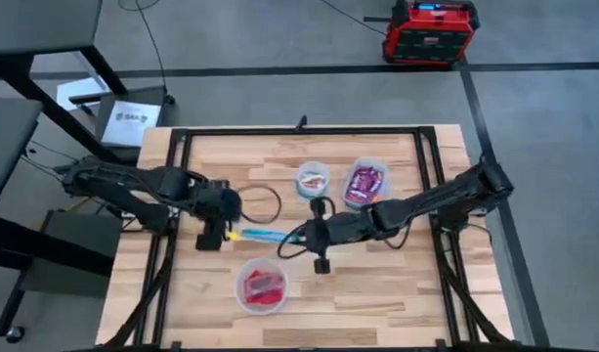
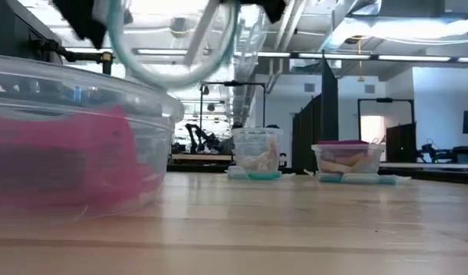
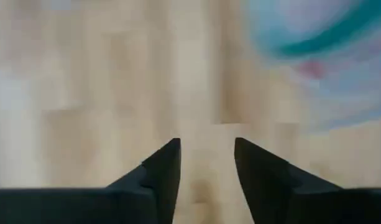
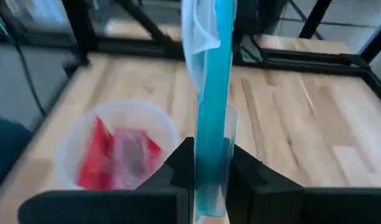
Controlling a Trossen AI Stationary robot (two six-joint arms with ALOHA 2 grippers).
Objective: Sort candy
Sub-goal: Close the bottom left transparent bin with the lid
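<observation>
On your wooden table (image 1: 377,284), red candy (image 1: 265,284) fills the near tub (image 1: 242,293). Your right gripper (image 4: 210,163) pinches a blue-rimmed lid (image 4: 213,81); your left gripper (image 3: 206,165) hangs slightly open, empty.

Right claw (image 4: 209,171) clamped on blue-rimmed lid (image 4: 212,93); round tub (image 4: 119,149) beyond holds red packets (image 4: 103,155).

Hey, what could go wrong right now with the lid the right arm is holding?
The right gripper pinches the blue-rimmed lid only at its edge, so it might slip or twist. The open left gripper is close to the lid's far end; they could collide. A dropped lid might hit the tub of red candy.
</observation>
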